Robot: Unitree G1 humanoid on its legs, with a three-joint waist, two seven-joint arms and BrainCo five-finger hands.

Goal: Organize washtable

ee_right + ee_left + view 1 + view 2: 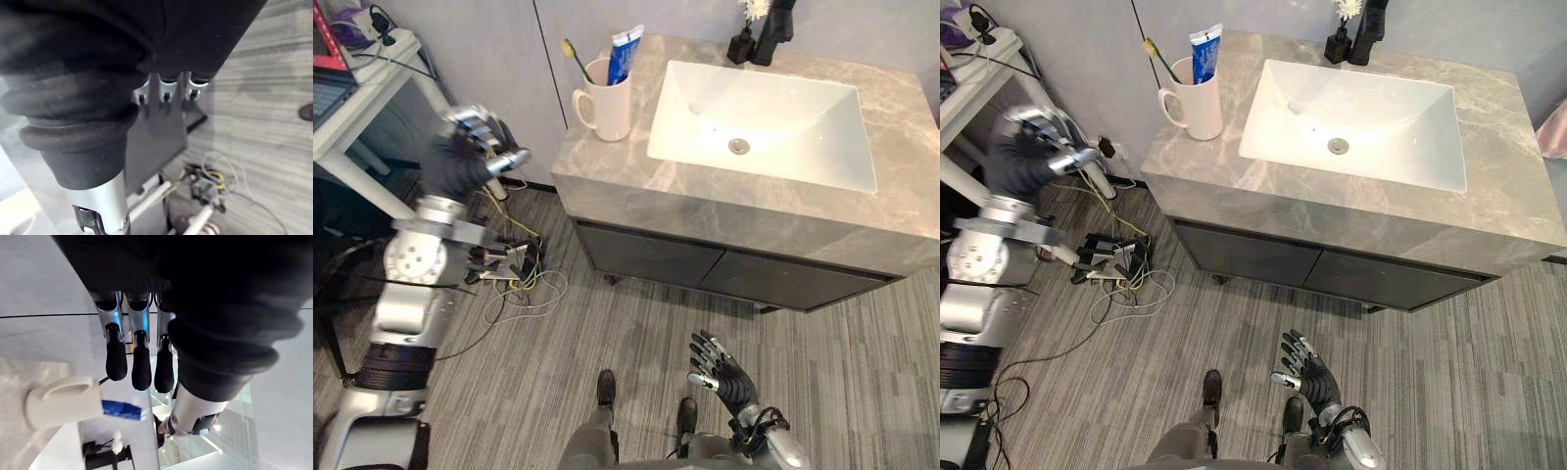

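A white mug (609, 100) stands on the left end of the grey marble washtable (607, 171), holding a toothbrush (576, 57) and a blue toothpaste tube (624, 54). The white sink (803, 127) fills the middle, with a black faucet (773, 34) and a small black vase (741, 44) with a white flower behind it. My left hand (470, 147) is raised left of the washtable, apart from the mug, open and holding nothing; past its fingers (142, 367) the mug (61, 401) shows. My right hand (724, 377) hangs low over the floor, fingers spread, open.
A white desk (372, 93) with a laptop stands at the far left. A tangle of cables and a power strip (514, 269) lies on the floor by the washtable's left corner. Dark cabinet doors (705, 264) sit under the counter.
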